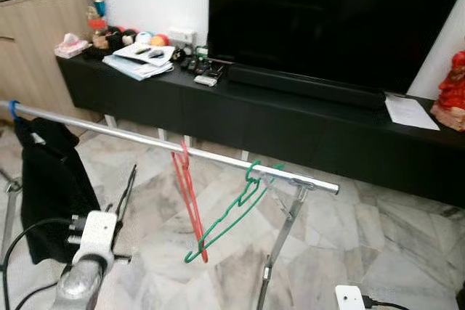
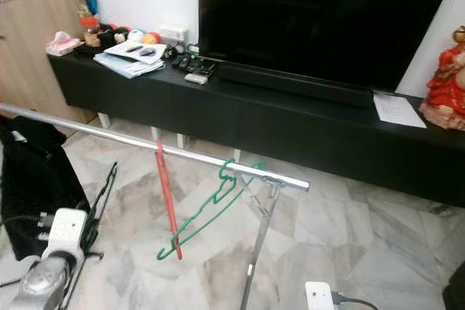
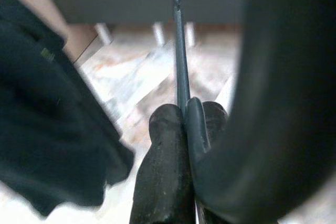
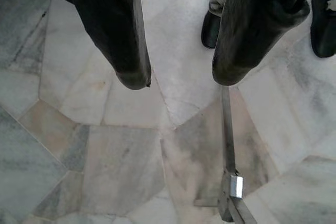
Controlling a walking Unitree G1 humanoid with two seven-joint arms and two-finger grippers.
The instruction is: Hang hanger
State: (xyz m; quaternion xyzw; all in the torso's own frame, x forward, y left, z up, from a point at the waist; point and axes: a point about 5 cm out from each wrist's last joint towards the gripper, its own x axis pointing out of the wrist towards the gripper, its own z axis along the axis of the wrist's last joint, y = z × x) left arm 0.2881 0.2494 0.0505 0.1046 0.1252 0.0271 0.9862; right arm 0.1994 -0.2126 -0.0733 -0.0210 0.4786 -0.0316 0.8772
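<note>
Below the rail [image 1: 145, 138], left tool [image 3: 181, 129] clenches a black hanger [image 1: 125, 192]; rail at 12 o'clock, hanger upright; right tool [image 4: 178, 77] released.

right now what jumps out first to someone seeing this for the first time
A silver rail crosses the foreground on a thin stand, with a red hanger and a green hanger hooked near its right end and a black garment at its left end. Behind stand a long black cabinet and a large dark TV. Low on the left, the left gripper is shut on a thin black hanger.
</note>
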